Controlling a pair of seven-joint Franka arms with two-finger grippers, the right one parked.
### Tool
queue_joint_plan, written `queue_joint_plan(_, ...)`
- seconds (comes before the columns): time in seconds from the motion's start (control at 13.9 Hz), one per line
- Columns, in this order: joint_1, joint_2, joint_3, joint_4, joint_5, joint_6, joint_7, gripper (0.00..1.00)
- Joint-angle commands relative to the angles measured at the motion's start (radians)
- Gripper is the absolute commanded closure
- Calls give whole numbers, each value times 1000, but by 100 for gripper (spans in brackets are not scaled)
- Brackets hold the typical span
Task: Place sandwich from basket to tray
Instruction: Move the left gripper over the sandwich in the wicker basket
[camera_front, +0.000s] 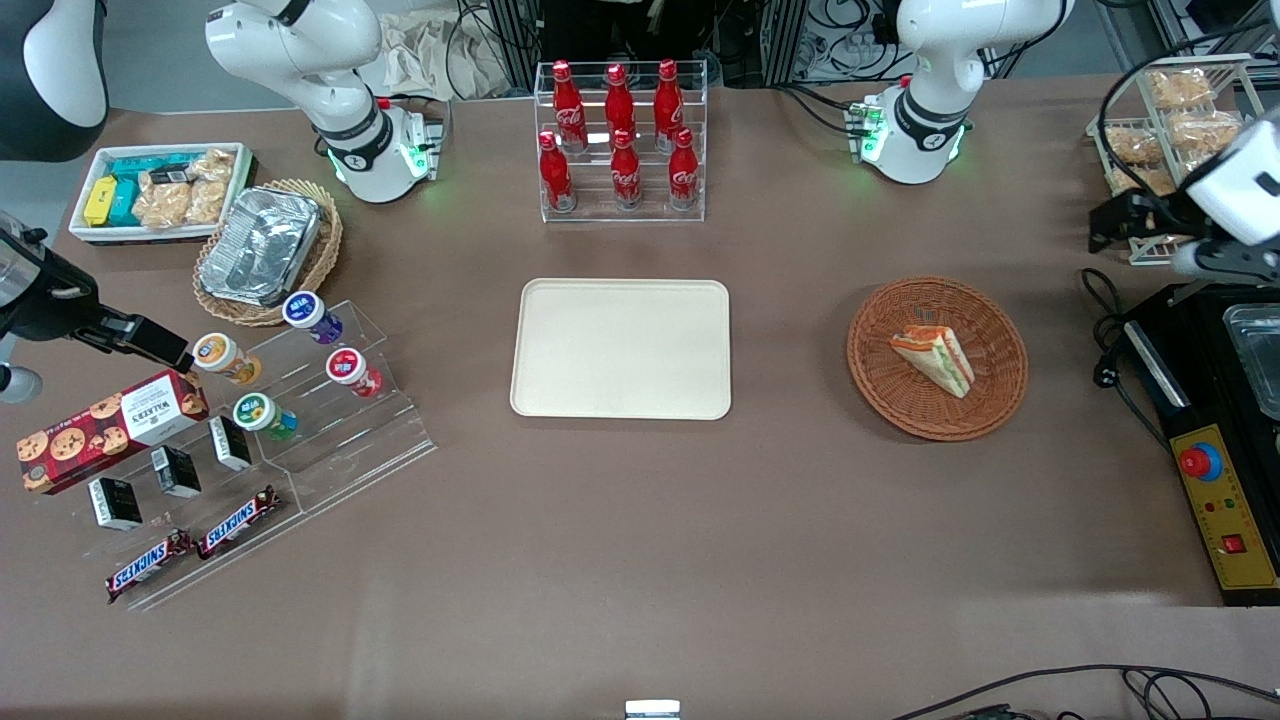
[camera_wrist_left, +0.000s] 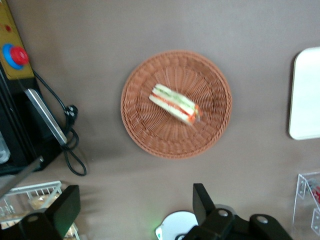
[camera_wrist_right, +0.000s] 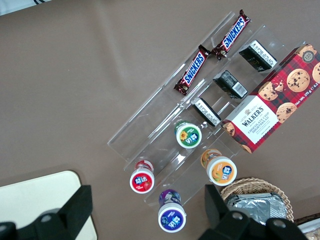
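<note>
Tool (camera_wrist_left: 135, 210) open above basket (camera_wrist_left: 150, 135)

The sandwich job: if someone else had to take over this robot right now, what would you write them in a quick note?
Gripper: open, holding nothing, high above the table beside the basket, toward the working arm's end.
Sandwich: lying on its side in the basket, untouched.
Tray: mid-table, nothing on it, nearer the front camera than the rack of red bottles.
Done: nothing yet.
Left: lower onto the sandwich, grip it, lift it clear of the basket, carry it to the tray and release.
</note>
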Motion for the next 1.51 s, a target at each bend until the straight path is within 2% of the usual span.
queue_joint_plan(0.0, -2, -117, -10, -186, -15, 89, -78, 0)
queue_joint_plan(0.22, -8, -186, -27, -361, -15, 251, -184, 0)
queue_joint_plan(0.5, -13, -179, -46, -457, -9, 376, -410, 0)
queue_joint_plan(0.58, -13, -177, -62, -478, -9, 429, -528, 0)
queue_joint_plan(0.72, -13, -142, -90, -495, 1, 474, -710, 0)
queue_joint_plan(1.01, -39, -18, -96, -512, 150, 482, -970, 1)
queue_joint_plan(1.22, -64, 34, -96, -547, 161, 606, -1086, 1)
queue_joint_plan(1.44, -64, 73, -97, -599, 158, 748, -1120, 1)
